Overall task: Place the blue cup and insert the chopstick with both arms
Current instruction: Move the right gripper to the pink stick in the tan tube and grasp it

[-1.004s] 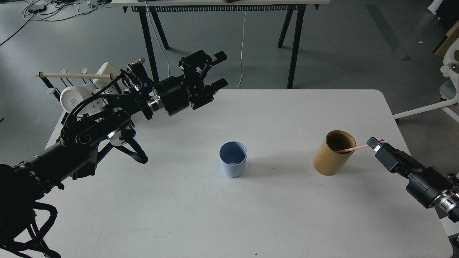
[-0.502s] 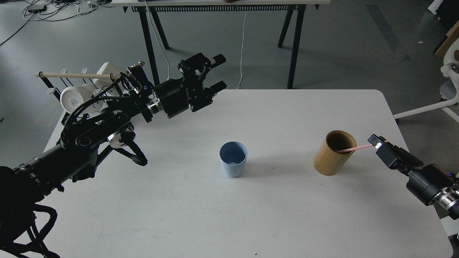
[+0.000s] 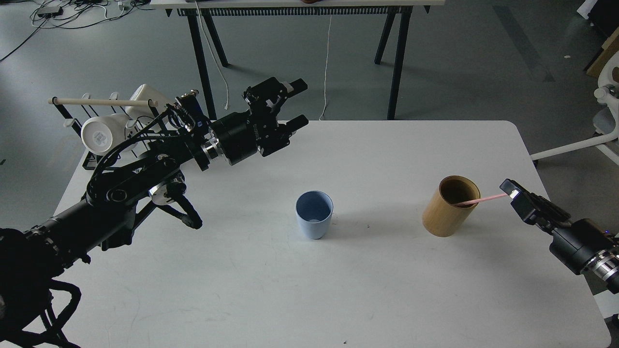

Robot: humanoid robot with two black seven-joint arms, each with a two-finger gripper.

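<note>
The blue cup stands upright and empty at the middle of the white table. A pale-pink chopstick leans out of the tan bamboo cylinder, its lower end inside. My right gripper is at the chopstick's outer end, to the right of the cylinder, with its fingers closed on the tip. My left gripper is open and empty. It is held above the table's far left part, well away from the cup.
A black wire rack with white mugs and a long wooden dowel stands at the table's left edge, behind my left arm. A black-legged table stands beyond the far edge. A white chair base is off to the right.
My right gripper has slid a little to the right along the chopstick, toward its tip. My left gripper has shifted only slightly and stays open.
</note>
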